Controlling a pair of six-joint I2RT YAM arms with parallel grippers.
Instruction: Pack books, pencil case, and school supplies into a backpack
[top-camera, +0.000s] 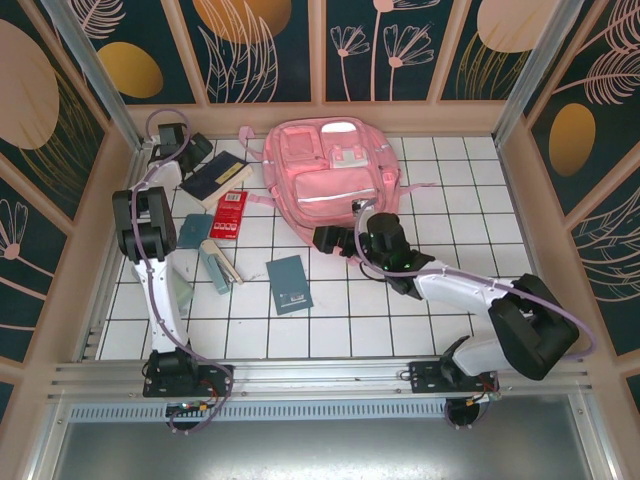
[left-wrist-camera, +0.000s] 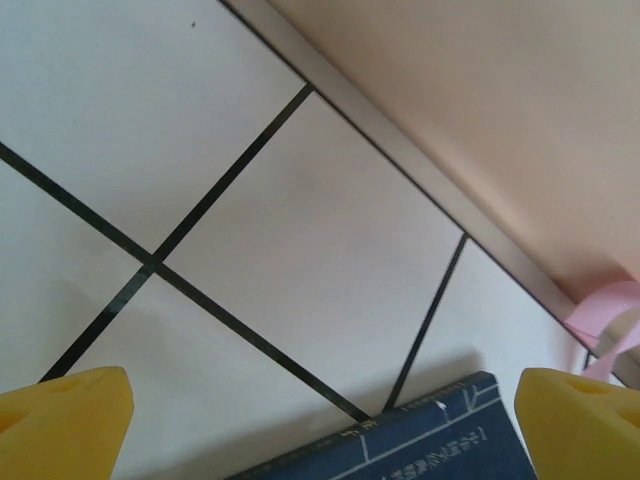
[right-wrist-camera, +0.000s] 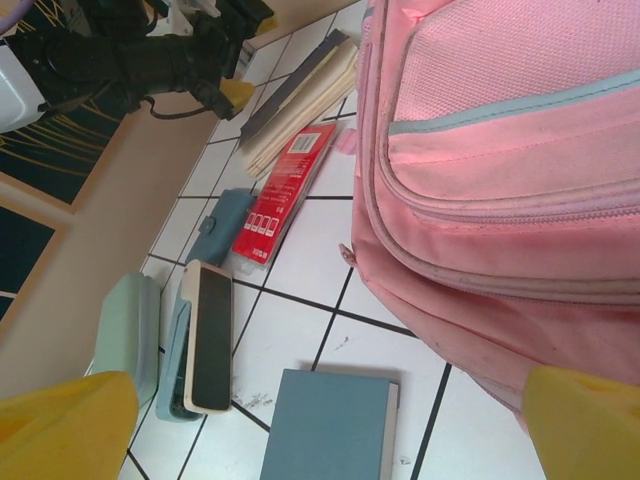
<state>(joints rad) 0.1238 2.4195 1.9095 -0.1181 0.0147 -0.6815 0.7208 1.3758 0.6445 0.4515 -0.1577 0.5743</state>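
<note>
much bare tile (top-camera: 465, 215) right of the backpack (top-camera: 335, 175)

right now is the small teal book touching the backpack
Apart. The top external view shows bare white tiles between the teal book and the backpack.

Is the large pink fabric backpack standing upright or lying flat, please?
The backpack lies flat, front side up, on the white tiled table.

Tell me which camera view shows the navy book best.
The top view: nearly the whole navy book lies in sight, left of the backpack. The right wrist view shows it far off and slanted, with its pale page edge. The left wrist view catches one corner at the bottom.
</note>
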